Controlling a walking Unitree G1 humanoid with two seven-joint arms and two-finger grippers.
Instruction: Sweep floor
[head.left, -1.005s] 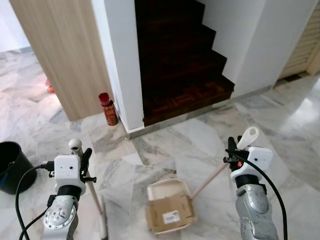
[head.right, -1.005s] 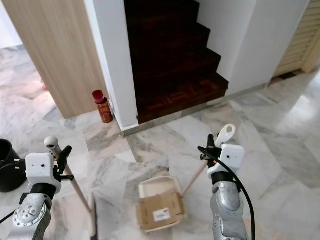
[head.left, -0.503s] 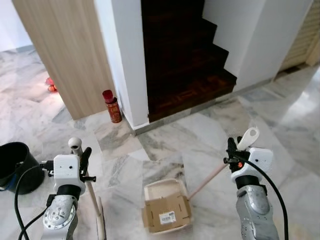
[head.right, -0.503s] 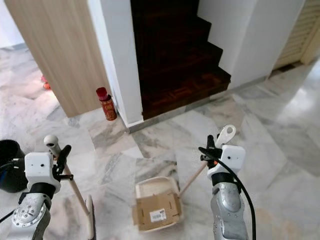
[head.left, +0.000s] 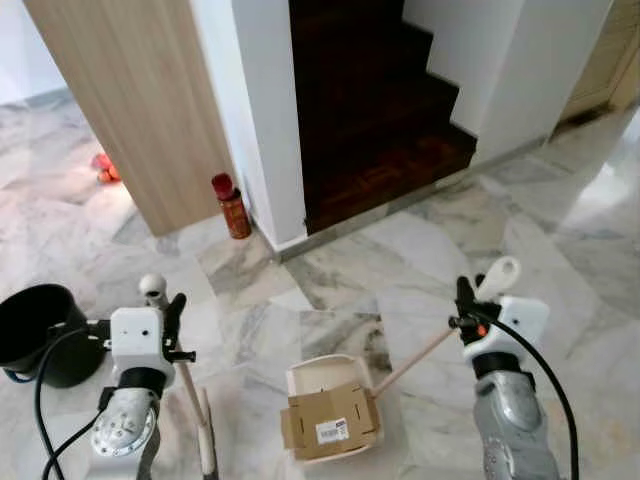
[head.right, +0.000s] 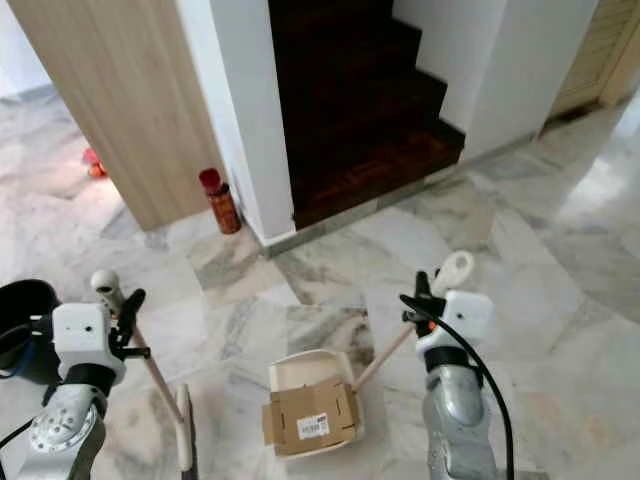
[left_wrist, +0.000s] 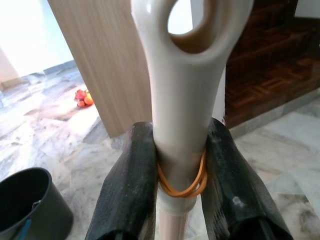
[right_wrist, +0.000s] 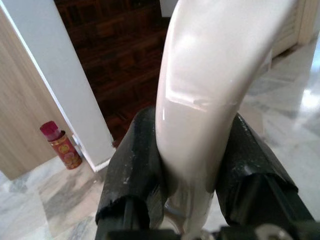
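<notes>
My left gripper (head.left: 166, 318) is shut on the cream broom handle (head.left: 152, 289) just below its looped top. The stick slants down to the broom head (head.left: 206, 452) on the marble floor. In the left wrist view both black fingers (left_wrist: 131, 176) clamp the handle (left_wrist: 182, 100) over an orange rubber band. My right gripper (head.left: 466, 312) is shut on the dustpan handle (head.left: 420, 356). That handle runs down-left to the cream dustpan (head.left: 308, 378) lying on the floor between my arms. A flattened cardboard box (head.left: 330, 421) lies in the pan. The right wrist view shows the fingers (right_wrist: 135, 170) squeezing the handle (right_wrist: 205, 100).
A black bucket (head.left: 38, 330) stands on the floor at my left. Ahead, a red can (head.left: 232, 205) stands against a white pillar (head.left: 262, 110) beside a wooden panel (head.left: 130, 100). Dark wooden stairs (head.left: 385, 120) rise beyond it. Small red things (head.left: 103, 167) lie at the far left.
The whole view has shifted: the stairs and the can sit farther off and the bucket shows more fully. Both grippers keep their holds on the handles.
</notes>
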